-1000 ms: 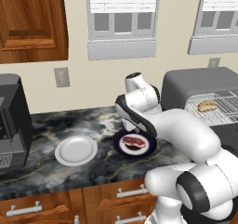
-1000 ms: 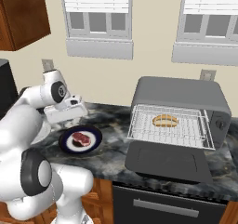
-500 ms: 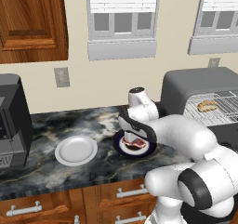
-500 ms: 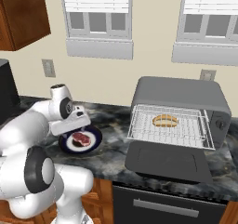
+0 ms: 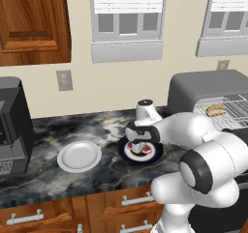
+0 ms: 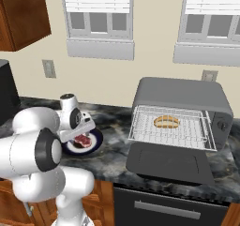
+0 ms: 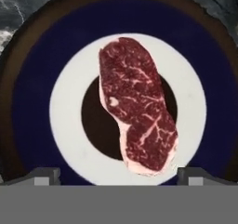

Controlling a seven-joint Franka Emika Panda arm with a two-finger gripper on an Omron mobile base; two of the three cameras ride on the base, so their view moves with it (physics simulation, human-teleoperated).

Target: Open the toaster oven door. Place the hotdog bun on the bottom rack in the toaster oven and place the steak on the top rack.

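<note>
Now over the steak, jaws spread wide and empty.
Steak (image 7: 137, 107) lies flat on the dark-rimmed plate (image 7: 32, 79) straight below the gripper (image 7: 118, 174), its long axis running from between the fingertips away and slightly across. Within the last second the hand dropped from above to just over it, so the pick is next. The hotdog bun (image 6: 167, 122) already sits on a pulled-out rack (image 6: 140, 129), well off to the gripper's side.

Steak (image 5: 145, 149) mostly hidden behind pincer (image 5: 137, 147) in left base view. Dark plate (image 7: 28, 79) cut off at hand view edges. Toaster oven (image 5: 213, 89) cut by frame edge at 3 o'clock. Black appliance (image 5: 12, 125) cut at 9 o'clock. Racks overlap; upper and lower indistinguishable.
</note>
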